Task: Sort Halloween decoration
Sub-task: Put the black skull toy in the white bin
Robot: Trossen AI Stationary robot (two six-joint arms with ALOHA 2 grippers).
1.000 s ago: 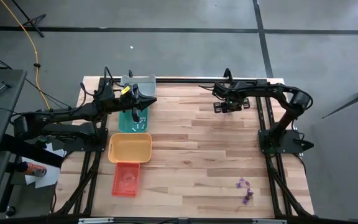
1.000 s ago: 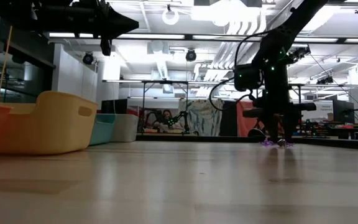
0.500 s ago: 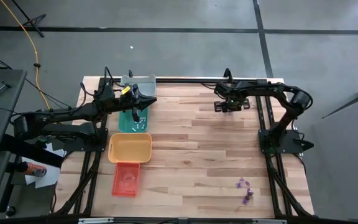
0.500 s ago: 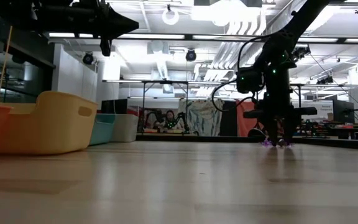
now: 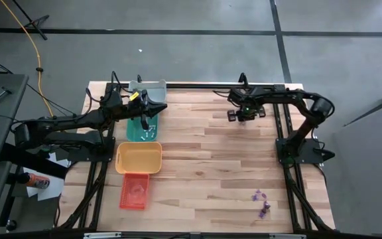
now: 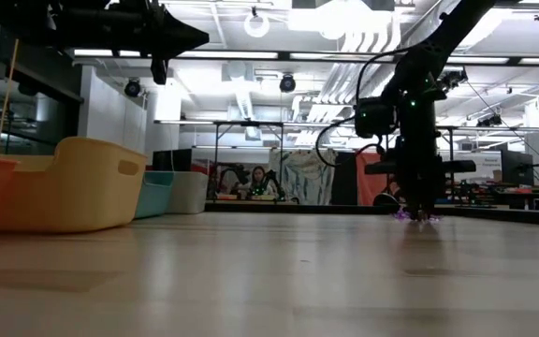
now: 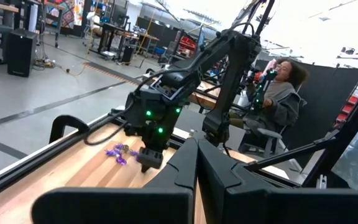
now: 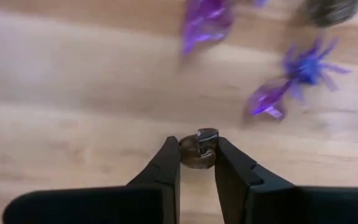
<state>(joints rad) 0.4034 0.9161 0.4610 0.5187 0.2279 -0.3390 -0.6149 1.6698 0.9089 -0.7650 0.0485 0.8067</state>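
- Right gripper (image 8: 197,163): lowered to the wooden table (image 5: 211,166), its 2 fingers clenched on a small dark round trinket (image 8: 197,151) held at the very tips. In the high view the right gripper (image 5: 239,117) sits over the table's far right part.
- Halloween decoration: in the right wrist view, purple trinkets (image 8: 291,78) lie loose on the wood just beyond the held piece, and another dark piece shows at the picture's edge. The high view shows a purple cluster (image 5: 262,203) near the table's near right corner, well apart from that arm.
- Handling, as a judgement: the pieces look very light, hard and smooth, so they may slide or flick away under a glancing touch. The spiky purple ones seem best pinched across the body, not the thin legs; the round dark one across its widest part, centred between the tips.
- Left gripper (image 5: 152,108): hovers above the teal tray (image 5: 133,131), its 2 fingers pressed together on nothing, waiting.
- Trays: grey, teal, yellow tray (image 5: 138,158) and orange tray (image 5: 134,191) stand in a row on the left.
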